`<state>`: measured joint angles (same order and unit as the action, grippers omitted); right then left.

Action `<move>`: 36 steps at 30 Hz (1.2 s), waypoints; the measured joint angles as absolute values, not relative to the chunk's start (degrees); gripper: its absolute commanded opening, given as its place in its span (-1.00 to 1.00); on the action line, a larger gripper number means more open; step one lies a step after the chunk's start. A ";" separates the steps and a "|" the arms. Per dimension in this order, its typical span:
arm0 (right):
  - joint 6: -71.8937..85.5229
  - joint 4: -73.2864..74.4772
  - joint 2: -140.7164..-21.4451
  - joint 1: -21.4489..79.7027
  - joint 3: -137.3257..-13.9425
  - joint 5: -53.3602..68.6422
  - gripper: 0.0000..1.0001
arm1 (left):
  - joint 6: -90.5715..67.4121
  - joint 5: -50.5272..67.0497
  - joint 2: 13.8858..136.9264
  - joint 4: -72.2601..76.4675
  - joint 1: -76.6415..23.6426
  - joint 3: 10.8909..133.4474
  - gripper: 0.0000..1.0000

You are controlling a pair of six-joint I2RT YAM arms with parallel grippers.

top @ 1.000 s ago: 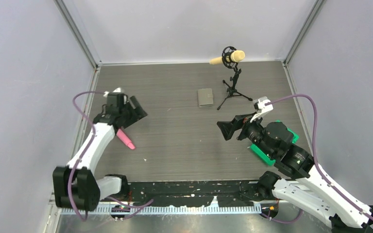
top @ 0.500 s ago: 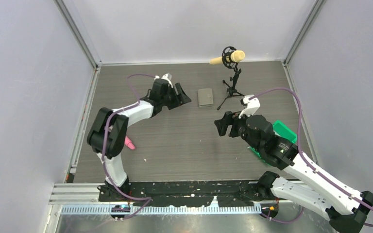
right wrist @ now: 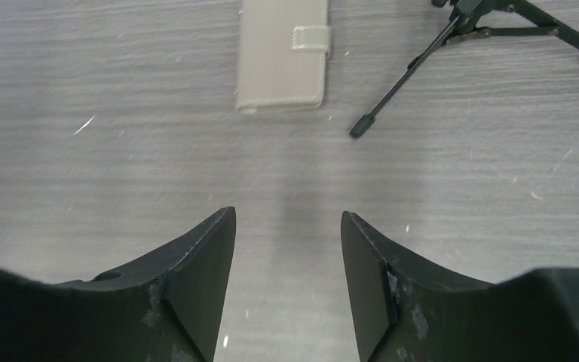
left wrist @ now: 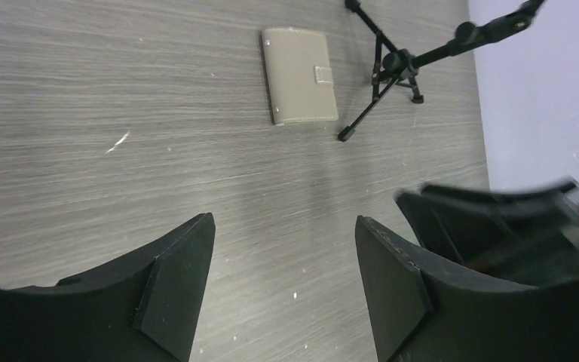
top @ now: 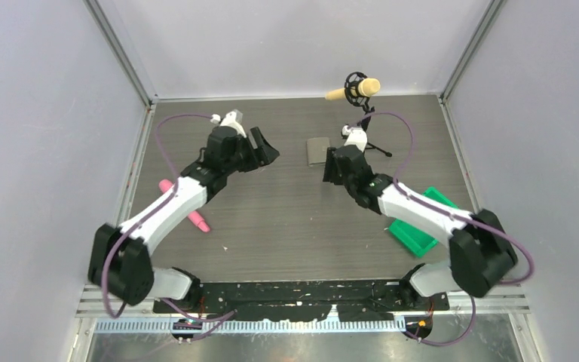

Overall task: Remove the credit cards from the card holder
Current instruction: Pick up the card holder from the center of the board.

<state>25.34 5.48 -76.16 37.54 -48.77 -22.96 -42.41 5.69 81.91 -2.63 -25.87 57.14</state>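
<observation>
Both agape: L gripper (left wrist: pixel 285 220) | R gripper (right wrist: pixel 288 213) | card holder (right wrist: pixel 283 53) closed, untouched

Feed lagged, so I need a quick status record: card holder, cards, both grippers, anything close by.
card holder: closed, flat on table, untouched
credit cards: none visible
left gripper: open, empty, short of holder
right gripper: open, empty, pointed at holder
microphone stand: leg tip close to holder, not touching
green bin: under right arm

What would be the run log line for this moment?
stage: holder not yet grasped | left gripper: open, empty | right gripper: open, empty | card holder: closed, untouched | credit cards: none visible
</observation>
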 measured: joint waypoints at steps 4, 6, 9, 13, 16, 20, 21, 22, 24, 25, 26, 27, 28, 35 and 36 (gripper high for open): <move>25.69 1.58 -87.70 33.91 -54.24 -22.61 0.15 | -38.74 3.18 70.65 -10.59 -25.85 55.79 0.48; 26.04 0.25 -92.71 32.84 -57.14 -22.57 0.15 | -36.93 2.31 66.39 -14.41 -25.80 55.07 0.51; 27.03 -0.99 -99.37 31.77 -61.04 -22.35 0.14 | -34.76 0.82 60.38 -19.84 -25.80 53.28 0.53; 28.71 -1.21 -106.28 30.72 -64.77 -21.91 0.16 | -33.28 0.03 54.04 -25.12 -25.80 50.96 0.53; 30.11 -0.99 -109.10 30.11 -66.63 -21.89 0.22 | -32.69 0.03 51.27 -27.35 -25.80 50.02 0.52; 30.87 -0.86 -111.22 29.43 -68.53 -21.61 0.22 | -32.47 0.01 49.12 -28.97 -25.80 49.47 0.53; 31.03 -0.82 -111.68 29.32 -68.97 -21.45 0.22 | -32.47 0.01 48.86 -29.21 -25.80 49.36 0.52; 31.09 -0.82 -111.96 29.15 -69.25 -21.26 0.19 | -32.45 -0.01 48.66 -29.58 -25.80 49.25 0.52; 31.27 -0.80 -112.57 28.80 -69.84 -20.88 0.08 | -32.47 -0.08 48.45 -30.22 -25.80 49.06 0.52; 31.29 -0.82 -112.79 28.64 -70.00 -20.67 0.01 | -32.47 -0.21 48.40 -30.46 -25.80 48.90 0.52; 31.31 -0.82 -112.97 28.42 -70.13 -20.38 -0.15 | -32.49 -0.30 48.38 -30.72 -25.80 48.71 0.52; 31.18 -0.82 -113.06 28.32 -70.17 -20.16 -0.23 | -32.49 -0.40 48.38 -30.92 -25.80 48.45 0.52; 30.92 -0.82 -113.14 28.18 -70.17 -19.94 -0.44 | -32.51 -0.43 48.36 -31.16 -25.80 48.25 0.52; 24.73 -0.78 -112.88 27.40 -71.18 -12.80 -0.89 | -32.84 1.34 47.70 -32.12 -25.80 45.01 0.53; 23.70 -0.38 -112.49 27.42 -71.09 -11.77 -0.89 | -33.01 1.63 47.46 -32.18 -25.80 44.25 0.53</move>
